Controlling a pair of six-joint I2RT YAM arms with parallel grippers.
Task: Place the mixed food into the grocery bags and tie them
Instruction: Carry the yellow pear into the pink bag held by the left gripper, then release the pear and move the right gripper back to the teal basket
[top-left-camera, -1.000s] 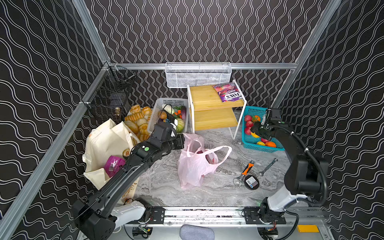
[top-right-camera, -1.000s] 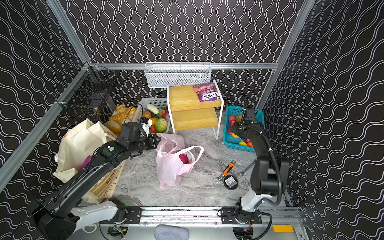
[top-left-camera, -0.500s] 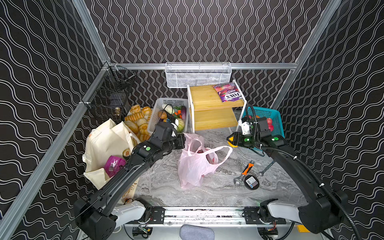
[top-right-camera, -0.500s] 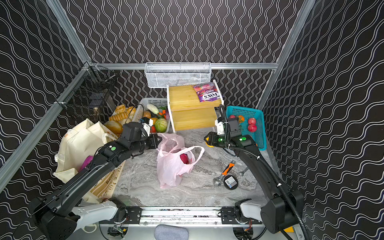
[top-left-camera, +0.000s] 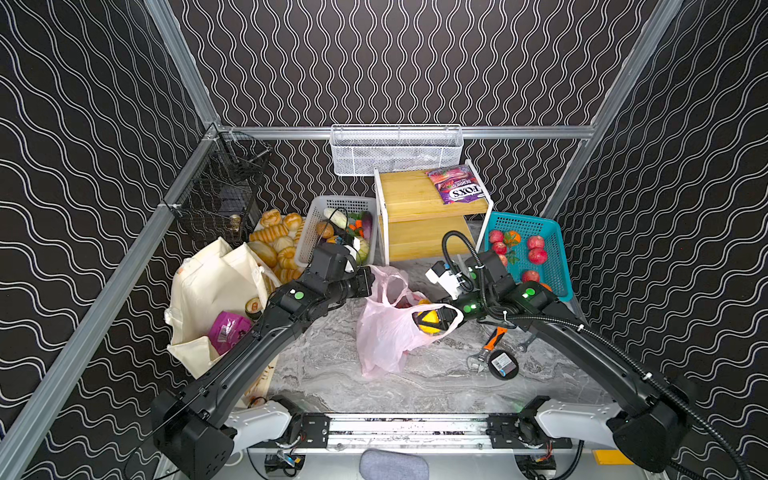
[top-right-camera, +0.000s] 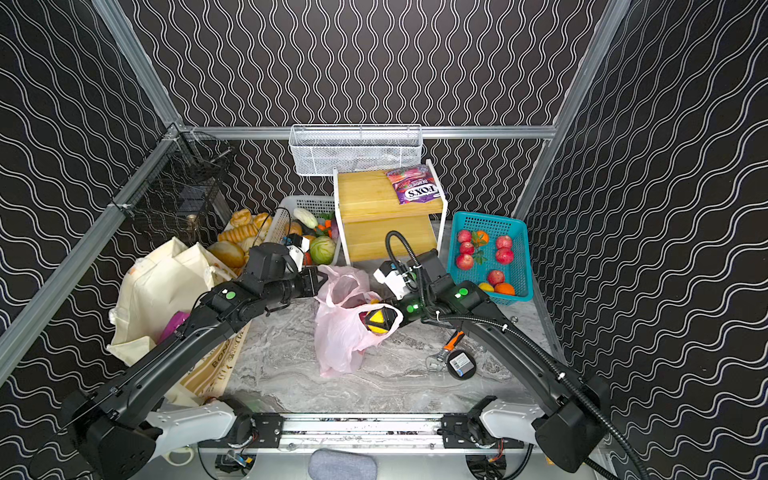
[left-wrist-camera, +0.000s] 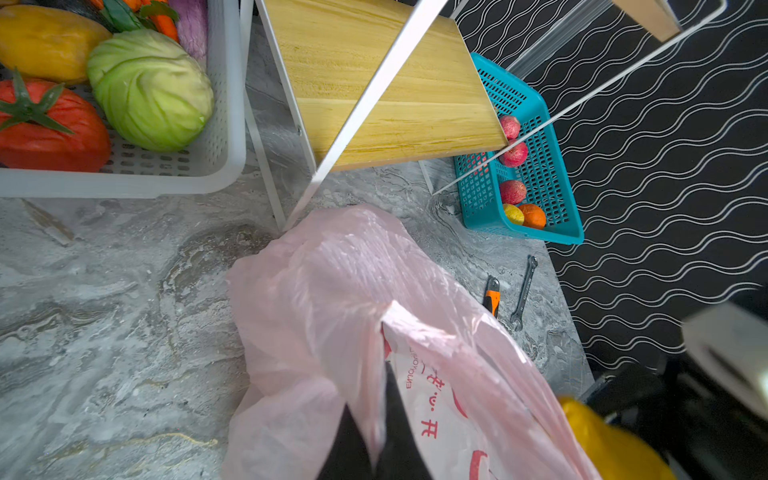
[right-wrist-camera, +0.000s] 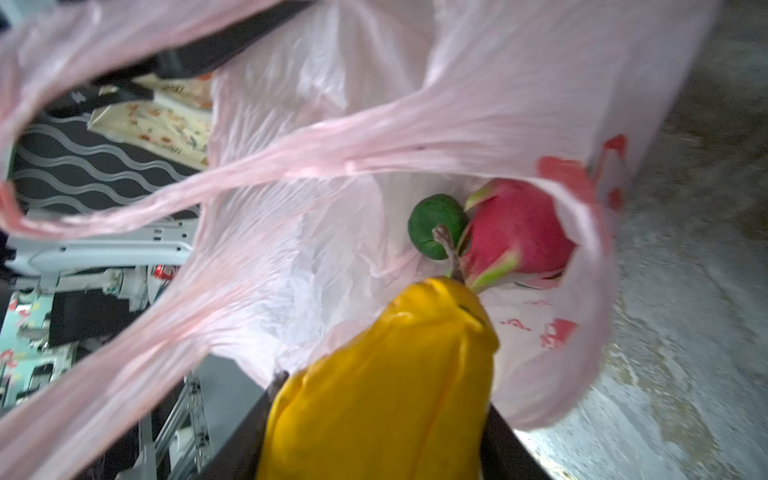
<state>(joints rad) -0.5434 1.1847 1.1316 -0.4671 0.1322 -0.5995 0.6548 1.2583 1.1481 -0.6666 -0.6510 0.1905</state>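
Right wrist: fingers (right-wrist-camera: 515, 453) clamp yellow fruit (right-wrist-camera: 382, 395) at pink bag (right-wrist-camera: 457, 104) mouth.

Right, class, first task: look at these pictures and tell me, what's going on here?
Two robot arms are packing groceries. The left tool is shut on the rim of the pink plastic bag, holding its mouth open. The right tool grips a yellow toy fruit at that mouth, not yet released. A pink dragon fruit already lies inside. The cream tote nearby holds a magenta pouch. Neither bag is tied.
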